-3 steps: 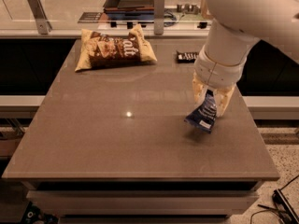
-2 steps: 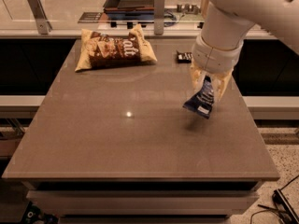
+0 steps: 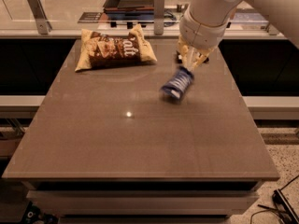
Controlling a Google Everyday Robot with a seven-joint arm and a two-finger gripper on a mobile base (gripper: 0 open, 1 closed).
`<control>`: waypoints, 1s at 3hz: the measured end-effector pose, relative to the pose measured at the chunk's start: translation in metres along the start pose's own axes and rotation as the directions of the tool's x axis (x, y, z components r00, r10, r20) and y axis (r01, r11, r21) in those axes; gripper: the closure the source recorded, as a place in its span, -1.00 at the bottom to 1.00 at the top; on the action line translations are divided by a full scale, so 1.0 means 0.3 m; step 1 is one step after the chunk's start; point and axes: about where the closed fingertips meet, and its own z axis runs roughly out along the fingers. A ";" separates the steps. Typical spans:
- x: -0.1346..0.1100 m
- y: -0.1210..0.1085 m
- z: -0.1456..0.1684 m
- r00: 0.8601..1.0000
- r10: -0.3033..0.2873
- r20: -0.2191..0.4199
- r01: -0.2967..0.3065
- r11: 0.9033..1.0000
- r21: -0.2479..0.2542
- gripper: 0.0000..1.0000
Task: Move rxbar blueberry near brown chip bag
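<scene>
Blue-wrapped rxbar blueberry (image 3: pixel 177 84) hangs from the gripper (image 3: pixel 189 65), its fingers (image 3: pixel 191 59) pinching the bar's upper end, above the counter (image 3: pixel 140 143) toward the back right. The bar's long axis slants down-left. The brown chip bag (image 3: pixel 114 50) lies leftward, by the back left corner, well apart.

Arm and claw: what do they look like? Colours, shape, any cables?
The arm is a thick smooth white shell, ring seam near the wrist; no cables or markings visible. The claw has two slim cream-yellow fingers; it's over the table's far right, just above the rxbar blueberry.
</scene>
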 end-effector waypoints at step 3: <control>0.057 -0.228 -0.004 0.995 -0.089 -0.037 0.094 0.985 0.145 0.70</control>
